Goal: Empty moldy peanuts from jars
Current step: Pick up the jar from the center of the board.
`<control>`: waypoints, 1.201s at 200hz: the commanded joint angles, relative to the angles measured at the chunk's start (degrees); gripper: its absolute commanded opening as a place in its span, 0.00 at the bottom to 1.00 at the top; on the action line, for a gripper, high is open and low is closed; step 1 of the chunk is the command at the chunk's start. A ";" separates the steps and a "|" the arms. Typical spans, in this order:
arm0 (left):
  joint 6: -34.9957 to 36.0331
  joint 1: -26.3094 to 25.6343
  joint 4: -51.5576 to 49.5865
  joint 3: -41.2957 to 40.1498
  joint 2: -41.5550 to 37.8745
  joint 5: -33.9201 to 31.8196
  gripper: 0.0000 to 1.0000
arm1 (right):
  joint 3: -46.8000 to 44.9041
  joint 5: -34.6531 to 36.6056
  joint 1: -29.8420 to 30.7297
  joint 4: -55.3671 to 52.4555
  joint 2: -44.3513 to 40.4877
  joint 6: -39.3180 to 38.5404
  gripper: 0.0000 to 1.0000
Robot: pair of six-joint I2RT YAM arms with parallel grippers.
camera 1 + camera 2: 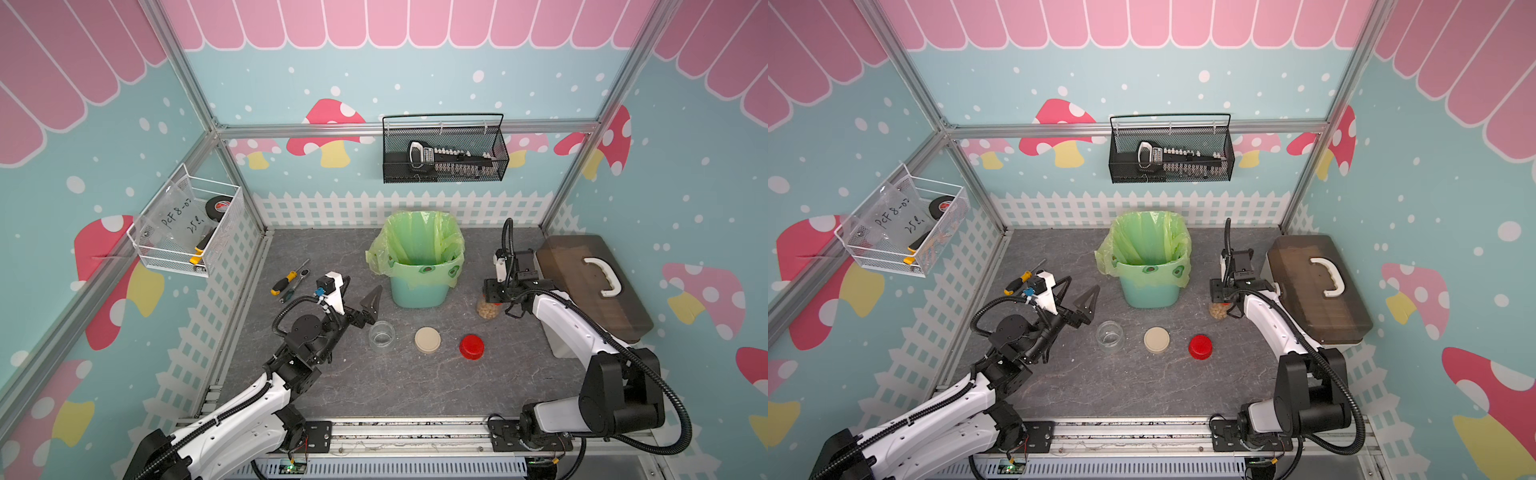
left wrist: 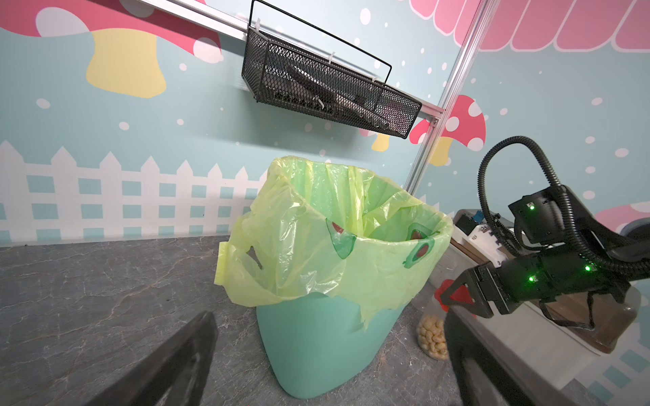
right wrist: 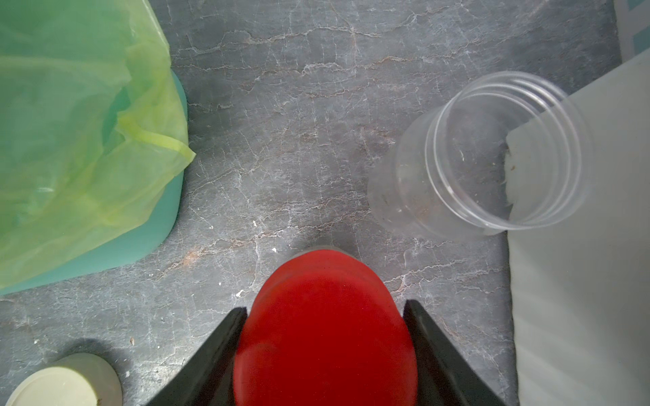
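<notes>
The right gripper has its black fingers pressed against both sides of the red lid on a clear jar, with the moldy peanuts showing inside. This jar stands upright on the grey table, right of the teal bin lined with a green bag. The left gripper hangs with jaws spread wide and empty, left of the bin and just beyond an open empty jar. Right of that jar, a beige lid and a second red lid sit in a row on the near table.
</notes>
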 commanded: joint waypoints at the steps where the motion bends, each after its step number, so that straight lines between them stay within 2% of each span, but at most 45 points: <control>1: -0.72 0.22 0.73 0.33 0.35 0.74 0.99 | -1.82 -0.25 -0.10 -0.57 -0.36 -0.51 0.70; 27: -0.72 0.25 0.75 0.40 0.43 0.86 0.99 | -2.39 0.03 -0.09 -0.01 -0.15 -0.45 0.70; 51: -0.72 0.22 0.77 0.39 0.45 0.82 0.99 | -2.39 -0.31 -0.13 0.23 -0.05 -0.45 0.66; 103: -0.47 0.25 1.49 0.16 0.73 1.13 0.99 | -1.50 -1.66 -0.14 -1.70 -2.73 -0.36 0.46; 164: 0.91 -0.50 3.25 0.90 1.16 8.38 0.99 | 6.12 -10.99 1.04 -13.15 -5.77 -2.22 0.38; 191: 2.53 -1.38 0.50 2.83 0.89 11.20 0.99 | 9.88 -13.98 2.51 -17.55 -7.12 -3.67 0.36; 240: 4.97 -2.88 -5.10 8.47 8.24 15.90 0.99 | 15.92 -21.06 8.68 -20.40 -7.82 -5.42 0.35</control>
